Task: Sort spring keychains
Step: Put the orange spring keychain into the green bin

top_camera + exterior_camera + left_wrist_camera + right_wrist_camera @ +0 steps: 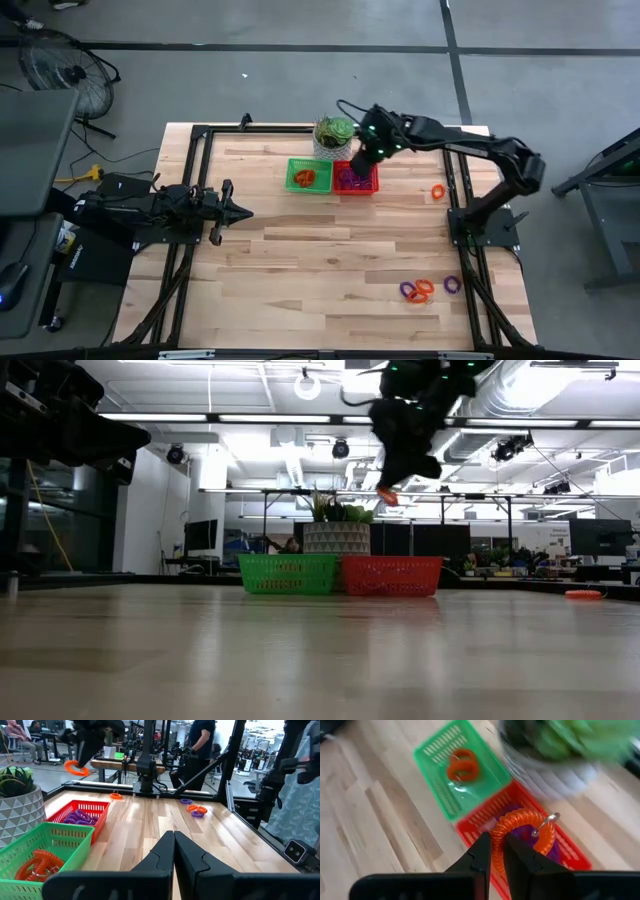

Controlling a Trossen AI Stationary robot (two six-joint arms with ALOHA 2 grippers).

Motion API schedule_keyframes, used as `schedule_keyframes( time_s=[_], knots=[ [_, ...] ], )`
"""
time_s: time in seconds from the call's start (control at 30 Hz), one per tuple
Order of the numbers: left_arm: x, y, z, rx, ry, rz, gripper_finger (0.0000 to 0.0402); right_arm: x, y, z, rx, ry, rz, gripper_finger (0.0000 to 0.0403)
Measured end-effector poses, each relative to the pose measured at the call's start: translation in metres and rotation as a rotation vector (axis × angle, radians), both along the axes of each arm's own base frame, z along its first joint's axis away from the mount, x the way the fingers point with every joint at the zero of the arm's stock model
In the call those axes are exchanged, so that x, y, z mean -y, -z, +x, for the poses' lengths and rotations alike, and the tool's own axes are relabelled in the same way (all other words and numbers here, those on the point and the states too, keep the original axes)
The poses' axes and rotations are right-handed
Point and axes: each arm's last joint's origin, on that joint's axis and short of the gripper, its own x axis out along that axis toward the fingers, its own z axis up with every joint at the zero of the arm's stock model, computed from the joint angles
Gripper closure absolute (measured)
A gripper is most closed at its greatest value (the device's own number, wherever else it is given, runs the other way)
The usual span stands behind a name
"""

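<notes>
My right gripper (360, 168) hovers above the red basket (372, 187) and is shut on an orange spring keychain (522, 827), also seen in the low view (387, 497) and the left wrist view (76, 768). The red basket holds purple keychains (80, 816). The green basket (292, 165) beside it holds orange ones (462, 765). One loose orange keychain (438, 191) lies near the right edge. A small cluster of orange and purple keychains (420, 290) lies near the front right. My left gripper (245, 212) waits shut at the table's left side. My right gripper pinches the orange keychain's coil at one side of the loop (496, 836) between its two fingers, coming from above and pointing down. The loop is lifted clear above the red basket, and its small metal ring (545, 822) sticks out at the far side.
A potted plant in a patterned white pot (335, 135) stands right behind the two baskets. A black frame (200, 150) runs round the table. Bare wood lies across the middle and front of the table (320, 260).
</notes>
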Motion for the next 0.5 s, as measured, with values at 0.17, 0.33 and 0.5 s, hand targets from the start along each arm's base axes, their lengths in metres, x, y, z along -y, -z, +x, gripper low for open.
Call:
schedule_keyframes(
  time_s=[0.17, 0.33, 0.5],
  knots=[
    [0.0, 0.0, 0.0, 0.0, 0.0, 0.0, 0.0401, 0.004, -0.003, 0.039, 0.021, -0.142, -0.026, 0.0366],
    [0.0, 0.0, 0.0, 0.0, 0.0, 0.0, 0.0401, 0.0, 0.003, 0.074, 0.035, -0.287, -0.03, 0.0365],
    [0.0, 0.0, 0.0, 0.0, 0.0, 0.0, 0.0401, 0.0, 0.018, 0.098, 0.014, -0.346, -0.033, 0.0365]
  ],
)
